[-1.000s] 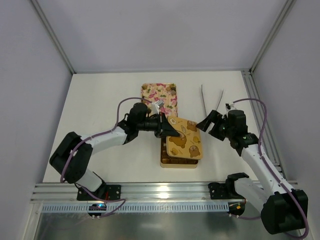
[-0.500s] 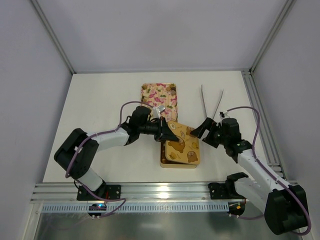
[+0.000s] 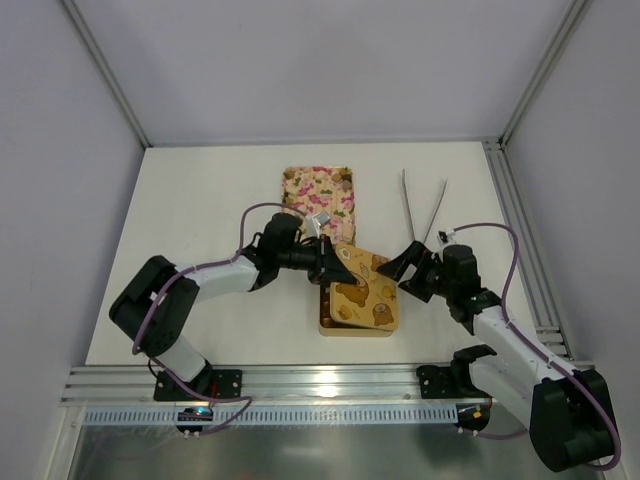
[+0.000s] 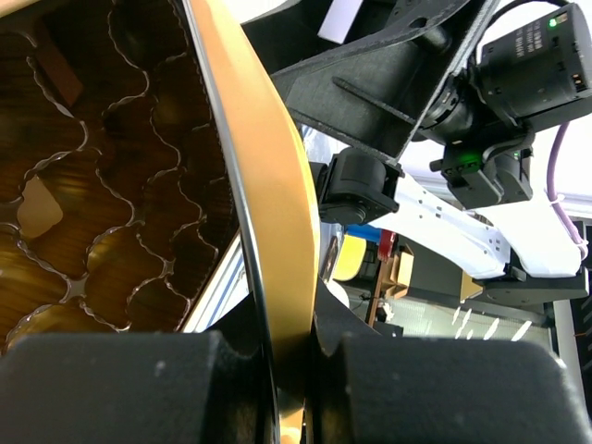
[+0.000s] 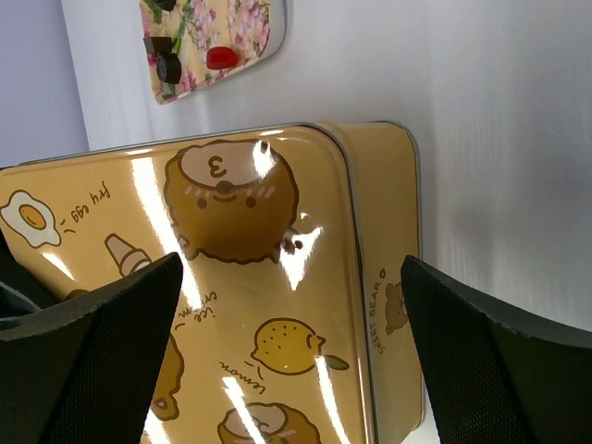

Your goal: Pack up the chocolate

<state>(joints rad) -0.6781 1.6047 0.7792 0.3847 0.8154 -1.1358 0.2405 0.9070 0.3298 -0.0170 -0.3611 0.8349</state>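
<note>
The gold-brown box (image 3: 352, 322) sits mid-table with its bear-print lid (image 3: 365, 290) tilted over it. My left gripper (image 3: 333, 268) is shut on the lid's left edge; in the left wrist view the lid's rim (image 4: 277, 240) is pinched between my fingers (image 4: 166, 388), with the box's brown scalloped cells (image 4: 102, 185) beside it. My right gripper (image 3: 408, 272) is open at the lid's right edge, its fingers (image 5: 92, 370) spread over the lid (image 5: 259, 314). A red chocolate (image 5: 220, 57) and dark ones (image 5: 166, 67) lie on the floral tray (image 5: 250, 28). I cannot tell what the box's cells hold.
The pink-and-cream floral tray (image 3: 320, 190) lies just behind the box. Metal tongs (image 3: 422, 205) lie at the back right. An aluminium rail (image 3: 300, 385) runs along the near edge, and frame posts stand at the back corners.
The lid has swung down and leftwards, sitting squarer over the box in my left gripper. My right gripper has moved left and nearer, up to the lid's right edge.
</note>
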